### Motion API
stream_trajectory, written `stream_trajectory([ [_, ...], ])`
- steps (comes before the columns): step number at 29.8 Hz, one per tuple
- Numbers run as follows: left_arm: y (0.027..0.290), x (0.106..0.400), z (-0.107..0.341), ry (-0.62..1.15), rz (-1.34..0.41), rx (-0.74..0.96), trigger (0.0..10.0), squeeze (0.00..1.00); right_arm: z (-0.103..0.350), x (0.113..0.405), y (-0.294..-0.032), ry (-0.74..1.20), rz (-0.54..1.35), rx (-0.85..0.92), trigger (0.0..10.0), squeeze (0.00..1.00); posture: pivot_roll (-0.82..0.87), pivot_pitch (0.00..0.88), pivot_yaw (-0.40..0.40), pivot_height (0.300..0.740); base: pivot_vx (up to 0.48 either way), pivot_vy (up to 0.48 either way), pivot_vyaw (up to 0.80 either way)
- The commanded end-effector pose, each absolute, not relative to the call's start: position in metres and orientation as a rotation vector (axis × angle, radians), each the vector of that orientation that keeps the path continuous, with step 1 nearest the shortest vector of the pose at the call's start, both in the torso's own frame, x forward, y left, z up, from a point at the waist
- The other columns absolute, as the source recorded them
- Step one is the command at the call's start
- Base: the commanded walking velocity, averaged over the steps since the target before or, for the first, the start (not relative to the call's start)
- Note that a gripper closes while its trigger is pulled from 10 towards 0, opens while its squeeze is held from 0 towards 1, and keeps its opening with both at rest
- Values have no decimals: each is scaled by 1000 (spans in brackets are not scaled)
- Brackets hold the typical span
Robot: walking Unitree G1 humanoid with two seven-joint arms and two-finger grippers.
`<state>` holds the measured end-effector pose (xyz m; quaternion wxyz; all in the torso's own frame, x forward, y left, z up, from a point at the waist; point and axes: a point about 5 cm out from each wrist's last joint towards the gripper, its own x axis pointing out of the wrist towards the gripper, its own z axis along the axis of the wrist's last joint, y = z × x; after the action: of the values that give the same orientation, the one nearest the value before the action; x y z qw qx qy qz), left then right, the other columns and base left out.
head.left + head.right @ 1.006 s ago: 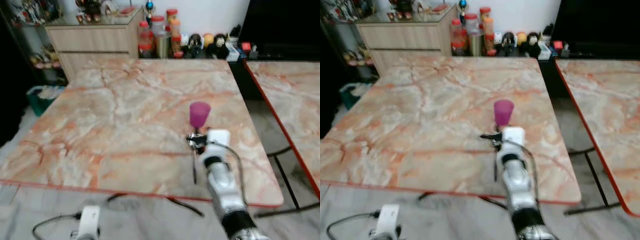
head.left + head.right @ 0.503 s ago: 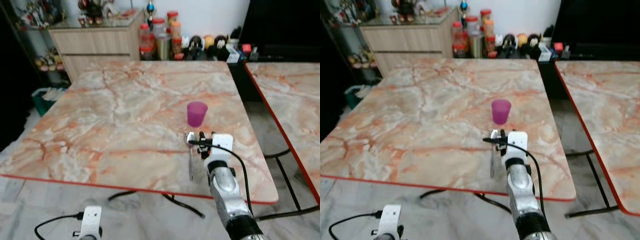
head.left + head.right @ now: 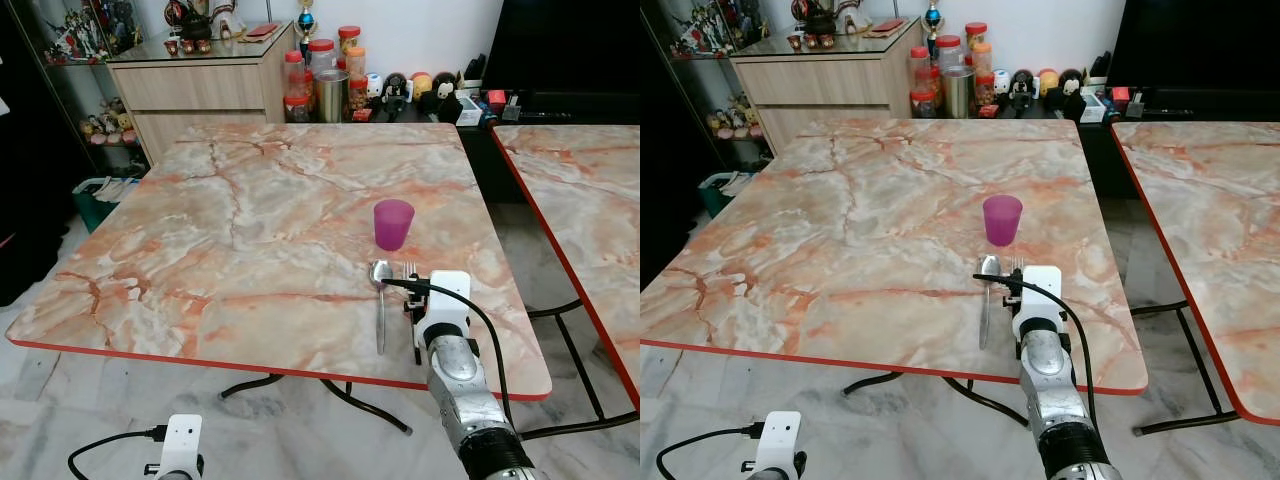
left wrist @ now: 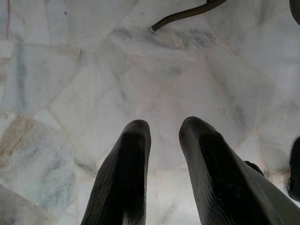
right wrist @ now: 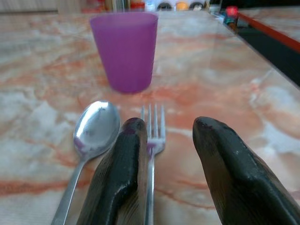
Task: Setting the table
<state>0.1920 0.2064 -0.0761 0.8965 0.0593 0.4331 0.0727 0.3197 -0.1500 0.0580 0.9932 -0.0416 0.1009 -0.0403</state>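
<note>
A purple cup stands upright on the marble table, right of its middle. Just in front of it a spoon and a fork lie side by side, handles toward the near edge. My right gripper is low over the table, open. The fork's handle runs between its fingers, close to one of them, and the spoon lies just outside. In the left eye view that gripper sits under its white wrist box. My left gripper hangs open over the floor.
A second marble table stands to the right across a narrow gap. Jars and figurines line a dark counter beyond the far edge, next to a wooden cabinet. A green bin sits at the left. A cable hangs from my left gripper's wrist box.
The camera has risen and steadied, so the picture is sharper. My right gripper has drawn back a little from the cup toward the near edge. The spoon stays on the table.
</note>
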Motion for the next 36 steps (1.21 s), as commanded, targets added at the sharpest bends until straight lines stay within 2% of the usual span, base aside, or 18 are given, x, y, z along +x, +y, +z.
stream_trajectory([
  [1, 208, 189, -78, 915, 152, 128, 10000, 0, 57, 322, -143, 228, -56, -78, 10000, 0, -25, 0, 40, 740, 0, 0, 0],
  [10, 207, 190, -77, 912, 142, 132, 10000, 0, 57, 323, -139, 243, -58, -72, 10000, 0, -25, 0, 41, 740, 0, 0, 0],
  [26, 210, 190, -77, 910, 150, 136, 10000, 0, 48, 318, -146, 291, -108, -74, 10000, 0, -21, 0, 43, 740, 0, 0, 0],
  [36, 211, 189, -77, 914, 145, 140, 10000, 0, 33, 311, -145, 383, -142, 51, 10000, 0, -13, 0, 47, 740, 0, 0, 0],
])
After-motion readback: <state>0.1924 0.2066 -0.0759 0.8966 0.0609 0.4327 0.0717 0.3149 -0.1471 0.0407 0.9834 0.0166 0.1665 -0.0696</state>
